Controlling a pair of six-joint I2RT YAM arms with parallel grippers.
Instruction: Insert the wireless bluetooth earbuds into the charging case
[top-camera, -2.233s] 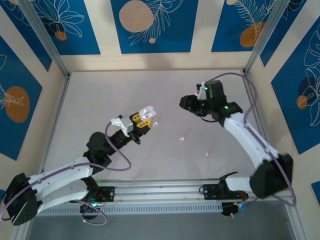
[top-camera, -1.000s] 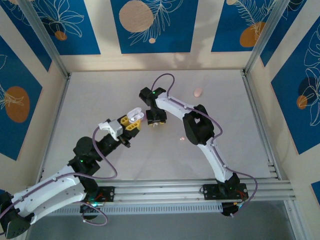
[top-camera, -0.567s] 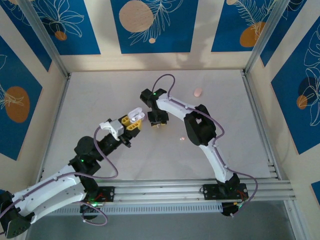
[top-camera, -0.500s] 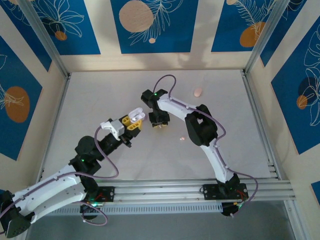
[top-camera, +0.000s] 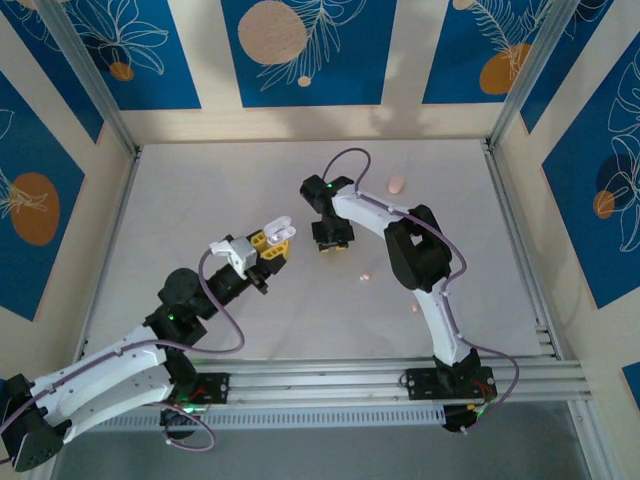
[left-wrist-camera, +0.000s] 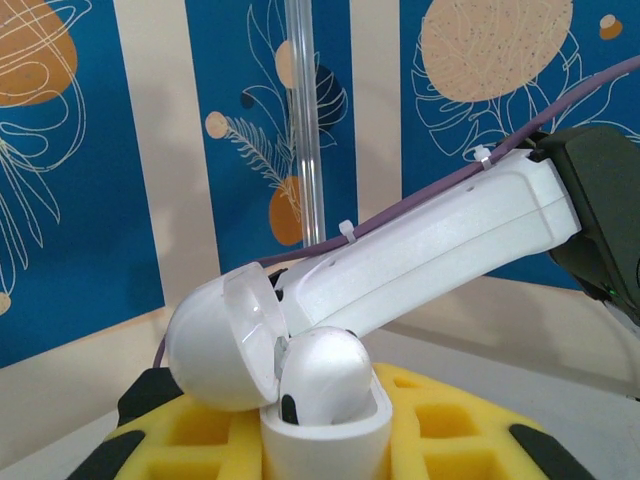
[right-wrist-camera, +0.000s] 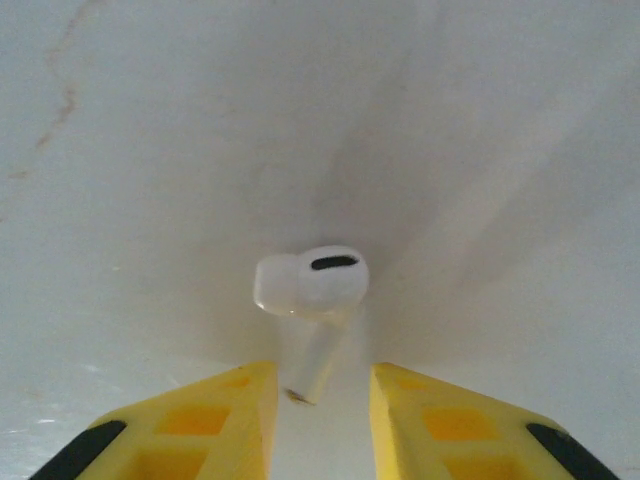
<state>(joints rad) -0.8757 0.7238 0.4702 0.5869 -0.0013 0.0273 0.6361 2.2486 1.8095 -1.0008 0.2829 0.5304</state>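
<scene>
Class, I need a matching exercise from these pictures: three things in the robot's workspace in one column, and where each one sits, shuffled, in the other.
Things
1. white charging case
2. loose white earbud
3. pink case

Places
a. alone at the far side of the table
b. clamped in the left gripper, lid open
c. between the open jaws of the right gripper

Pairs: 1-b, 2-c, 3-a

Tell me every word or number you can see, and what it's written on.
There are none. No words or numbers can be read on the white earbud, the charging case or the table. The blue wall panels have only leaf and circle drawings.
</scene>
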